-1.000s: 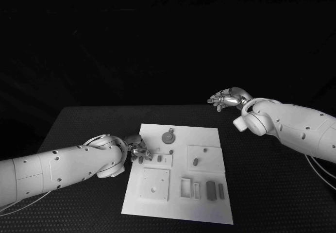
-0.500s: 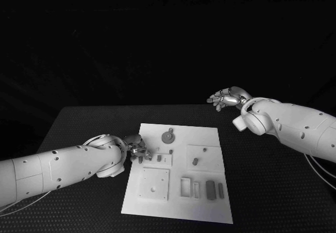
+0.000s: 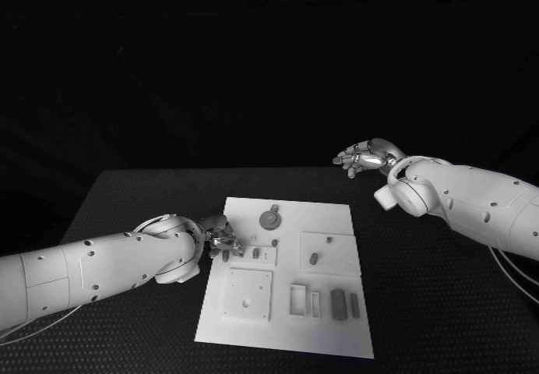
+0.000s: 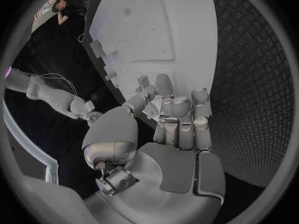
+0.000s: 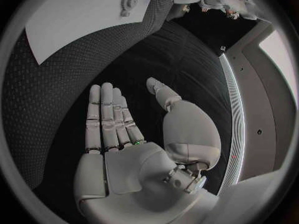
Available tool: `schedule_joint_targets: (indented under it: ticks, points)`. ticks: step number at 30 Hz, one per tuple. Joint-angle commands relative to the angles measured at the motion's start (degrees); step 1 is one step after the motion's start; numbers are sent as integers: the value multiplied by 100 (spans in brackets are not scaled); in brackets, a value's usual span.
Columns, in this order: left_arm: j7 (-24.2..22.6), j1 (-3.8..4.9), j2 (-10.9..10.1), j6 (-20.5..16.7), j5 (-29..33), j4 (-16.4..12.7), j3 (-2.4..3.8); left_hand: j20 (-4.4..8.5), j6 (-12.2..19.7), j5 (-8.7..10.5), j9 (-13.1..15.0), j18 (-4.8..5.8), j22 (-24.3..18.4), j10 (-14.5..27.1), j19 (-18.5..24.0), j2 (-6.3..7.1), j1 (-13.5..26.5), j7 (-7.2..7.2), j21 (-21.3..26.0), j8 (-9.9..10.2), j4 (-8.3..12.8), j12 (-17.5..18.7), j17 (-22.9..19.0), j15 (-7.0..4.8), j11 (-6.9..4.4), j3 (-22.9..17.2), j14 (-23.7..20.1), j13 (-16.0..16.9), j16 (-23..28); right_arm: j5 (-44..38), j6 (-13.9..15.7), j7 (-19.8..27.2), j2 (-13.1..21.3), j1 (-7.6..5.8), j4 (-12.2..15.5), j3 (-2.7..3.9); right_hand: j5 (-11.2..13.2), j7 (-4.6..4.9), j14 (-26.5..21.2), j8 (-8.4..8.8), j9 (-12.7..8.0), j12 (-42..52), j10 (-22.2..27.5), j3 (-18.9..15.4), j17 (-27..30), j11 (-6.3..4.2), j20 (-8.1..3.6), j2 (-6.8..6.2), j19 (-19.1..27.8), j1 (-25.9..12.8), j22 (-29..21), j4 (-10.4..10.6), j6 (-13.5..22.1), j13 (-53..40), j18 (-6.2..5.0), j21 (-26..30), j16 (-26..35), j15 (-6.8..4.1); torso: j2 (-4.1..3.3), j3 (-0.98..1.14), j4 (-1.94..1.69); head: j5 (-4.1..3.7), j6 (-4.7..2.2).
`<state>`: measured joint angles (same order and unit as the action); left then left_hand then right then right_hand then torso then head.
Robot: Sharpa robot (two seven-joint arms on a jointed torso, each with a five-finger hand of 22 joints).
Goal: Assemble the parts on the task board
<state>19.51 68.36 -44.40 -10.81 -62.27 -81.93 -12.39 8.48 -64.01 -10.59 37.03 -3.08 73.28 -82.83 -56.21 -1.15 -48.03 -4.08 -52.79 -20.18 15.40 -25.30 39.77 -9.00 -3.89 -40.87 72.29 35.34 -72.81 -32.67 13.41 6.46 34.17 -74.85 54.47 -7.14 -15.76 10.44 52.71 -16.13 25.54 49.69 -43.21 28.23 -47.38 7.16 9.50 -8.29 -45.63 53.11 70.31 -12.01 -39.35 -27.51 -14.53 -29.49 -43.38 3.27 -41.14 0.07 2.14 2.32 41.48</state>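
The white task board [image 3: 328, 335] lies in the middle of the black table. Grey parts sit on it: a round toothed one [image 3: 269, 219] near the back, a small peg [image 3: 315, 259], and two slim bars [image 3: 338, 304] at the front right. My left hand [image 3: 221, 240] rests at the board's left edge with its fingers [image 4: 177, 107] curled and the thumb close in. A small part [image 4: 144, 80] stands right at the fingertips; whether it is pinched is hidden. My right hand [image 3: 361, 158] hovers above the table's back right, fingers [image 5: 109, 117] spread flat, holding nothing.
A raised square plate [image 3: 247, 294] and a rectangular frame [image 3: 297, 300] take up the board's front. Bare black matting [image 3: 438, 296] surrounds the board on both sides. In the right wrist view the board [image 5: 81, 20] lies far ahead of the palm.
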Motion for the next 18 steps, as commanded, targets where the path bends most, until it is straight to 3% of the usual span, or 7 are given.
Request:
schedule_joint_targets:
  ticks: [1,18]
  points:
    - [167,-31,-14,181,-77,7,-26,538,-267,-30,8,84,10,-11,-56,28,-51,213,-16,-9,24,-41,0,-98,-19,-10,75,12,-42,-8,-73,41,-7,3,-3,2,-21,63,-29,-35,-6,24,40,-13,6,16,47,27,-10,-51,7,22,31,11,-43,34,-6,8,0,-3,-1,-5,6]
    - [209,-31,-5,218,-109,6,-25,546,-291,-91,18,84,25,-25,-74,41,-45,223,-20,-12,35,-66,6,-108,-29,-1,87,33,-73,-8,-74,41,-14,7,-5,2,-22,63,-30,-36,-9,30,42,-13,7,16,47,29,-11,-49,14,20,33,20,-44,42,-7,8,0,0,2,8,13]
